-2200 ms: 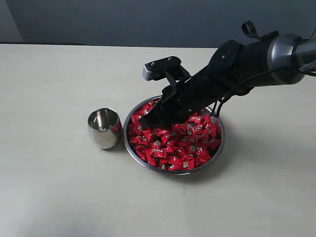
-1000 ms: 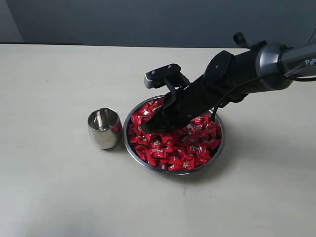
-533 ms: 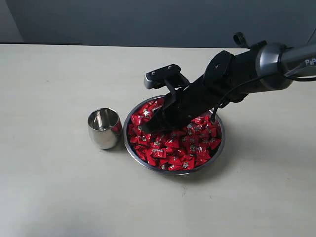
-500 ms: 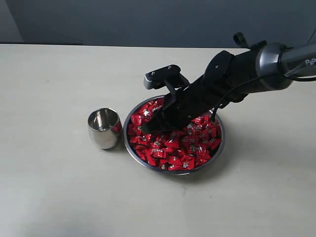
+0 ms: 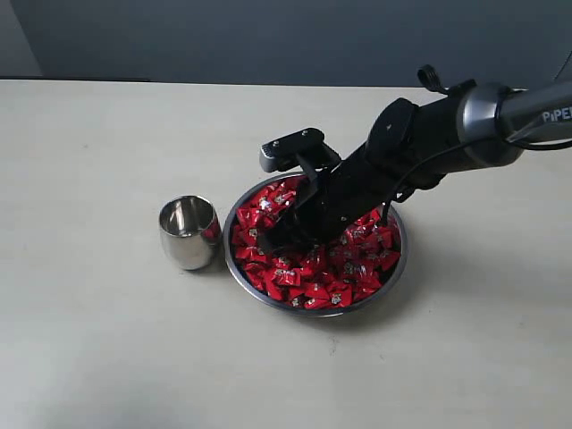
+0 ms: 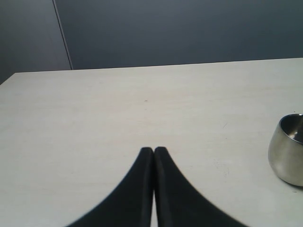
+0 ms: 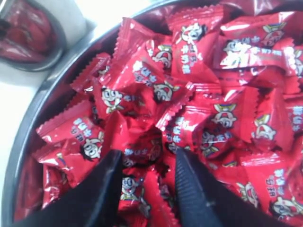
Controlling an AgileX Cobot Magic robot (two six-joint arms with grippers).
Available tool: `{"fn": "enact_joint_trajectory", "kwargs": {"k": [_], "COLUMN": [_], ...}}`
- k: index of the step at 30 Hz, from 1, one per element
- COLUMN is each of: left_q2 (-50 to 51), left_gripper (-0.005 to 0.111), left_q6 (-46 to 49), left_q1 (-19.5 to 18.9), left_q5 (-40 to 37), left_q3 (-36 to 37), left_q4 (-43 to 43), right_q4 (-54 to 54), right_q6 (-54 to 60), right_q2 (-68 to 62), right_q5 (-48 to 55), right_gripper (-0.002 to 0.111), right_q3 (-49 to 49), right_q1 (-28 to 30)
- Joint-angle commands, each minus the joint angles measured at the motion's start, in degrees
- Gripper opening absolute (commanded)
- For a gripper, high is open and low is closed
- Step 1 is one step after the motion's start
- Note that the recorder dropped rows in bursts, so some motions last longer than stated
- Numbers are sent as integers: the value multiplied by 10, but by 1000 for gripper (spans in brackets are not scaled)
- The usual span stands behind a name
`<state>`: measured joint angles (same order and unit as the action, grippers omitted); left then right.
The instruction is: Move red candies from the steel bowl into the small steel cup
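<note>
Red candies [image 5: 313,268] [image 7: 189,61] fill the steel bowl [image 5: 398,259] [image 7: 33,118] at the table's centre. The small steel cup [image 5: 189,231] [image 6: 288,151] stands upright just left of the bowl, and I see no candy inside it. My right gripper [image 5: 273,243] [image 7: 147,158] is open and pushed down into the candy pile on the bowl's left side, its fingers straddling crumpled wrappers. My left gripper [image 6: 154,150] is shut with nothing in it, high over bare table left of the cup. It is out of the exterior view.
The pale table [image 5: 107,340] stretches around the bowl and cup, with a dark wall [image 5: 268,36] behind its far edge. The right arm [image 5: 429,138] slants in from the upper right over the bowl's rear half.
My right gripper has dropped deeper into the candies and shifted slightly toward the bowl's front, with its jaws a little wider than a second ago. Cup and bowl have not moved.
</note>
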<state>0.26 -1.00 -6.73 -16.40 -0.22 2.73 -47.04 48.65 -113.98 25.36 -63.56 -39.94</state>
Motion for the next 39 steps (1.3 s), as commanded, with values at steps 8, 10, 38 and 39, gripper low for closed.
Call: {"fn": "enact_joint_trajectory", "kwargs": {"k": [8,10,38,39], "left_q2": [-3,-3,-3,-3], "left_gripper": [0,0,0,0], "left_q6": [-1,-1,-1,-1], "left_q1": [0,0,0,0], "left_q5": [1,1,1,1], "left_q3": [2,2,2,2], "left_q4": [-2,-2,-2,-2], "right_q4": [6,7,18,17], "right_q6": [-8,-8,13,27], "right_q2": [0,0,69,68], "right_q5": [4,6,-88,-82], "right_gripper": [27,16,-1,-1], "right_q3": [-1,-1,-6,-13], "right_q1": [-1,-1,-1,-1]}}
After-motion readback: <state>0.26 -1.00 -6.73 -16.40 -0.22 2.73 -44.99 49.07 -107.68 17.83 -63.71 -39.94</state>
